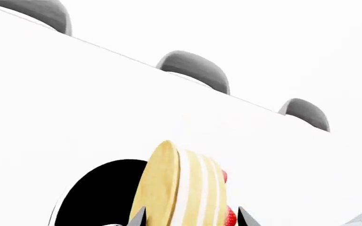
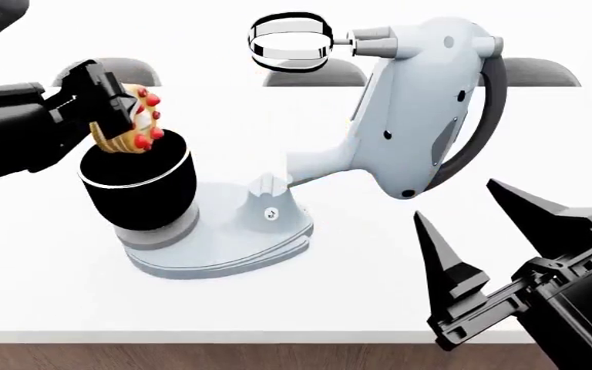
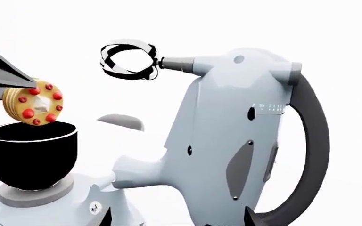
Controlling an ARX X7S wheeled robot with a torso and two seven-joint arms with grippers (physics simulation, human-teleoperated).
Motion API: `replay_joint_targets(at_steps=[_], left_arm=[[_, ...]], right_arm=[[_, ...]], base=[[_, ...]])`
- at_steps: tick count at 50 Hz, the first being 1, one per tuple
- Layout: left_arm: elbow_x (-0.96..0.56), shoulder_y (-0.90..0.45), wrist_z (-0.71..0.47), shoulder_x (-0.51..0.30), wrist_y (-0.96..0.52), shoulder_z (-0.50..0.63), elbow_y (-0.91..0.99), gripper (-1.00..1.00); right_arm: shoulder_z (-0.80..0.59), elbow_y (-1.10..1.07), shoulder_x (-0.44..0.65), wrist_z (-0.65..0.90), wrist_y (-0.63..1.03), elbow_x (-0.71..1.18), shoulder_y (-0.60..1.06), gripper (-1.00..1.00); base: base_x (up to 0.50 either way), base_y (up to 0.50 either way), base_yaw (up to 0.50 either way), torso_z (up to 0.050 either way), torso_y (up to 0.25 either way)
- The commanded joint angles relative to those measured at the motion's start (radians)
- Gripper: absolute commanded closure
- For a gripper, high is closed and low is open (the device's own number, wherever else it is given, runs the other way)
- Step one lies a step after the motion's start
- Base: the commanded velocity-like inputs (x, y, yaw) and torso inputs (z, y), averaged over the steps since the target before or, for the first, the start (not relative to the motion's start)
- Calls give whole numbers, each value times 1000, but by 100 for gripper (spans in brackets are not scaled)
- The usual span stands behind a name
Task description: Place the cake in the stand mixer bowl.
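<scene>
Gripping the cake [image 3: 35,102] edgewise above the stand mixer bowl [image 3: 33,153], left pincer [image 2: 105,108] clamps; the head and right wrist views show right pincer [image 2: 481,231] apart.

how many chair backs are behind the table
3: rounded grey chair backs along the white table's far edge, at left, centre and right; all partly hidden.

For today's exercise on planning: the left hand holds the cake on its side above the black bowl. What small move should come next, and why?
Probably lower the left hand slightly, then open it. The cake is held on edge at the rim of the black bowl, strawberries facing sideways, so a short drop should land it inside. The right hand hangs open, away from the bowl.
</scene>
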Motion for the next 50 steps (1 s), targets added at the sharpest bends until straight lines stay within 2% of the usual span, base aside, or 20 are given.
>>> replay_joint_targets(at_steps=[1,21,39,50], left_arm=[[66,-53,33,46,-14,51,-83,100],[53,-81,-27,64,-26,107,-158,100],[142,-143,-18,107,-59,178,-258,100],[108,-160,-50,118,-90,210,-293,100]], right_arm=[[-8,7,1,-13,-23,-21,-19,-100],[-14,18,3,-22,-54,-38,-39,-100],[-15,22,8,-26,-79,-45,-53,-100],[-17,31,8,-32,-95,-53,-62,-100]], base=[[0,0,0,0,0],[0,0,0,0,1],[1,0,0,1,1],[1,0,0,0,0]])
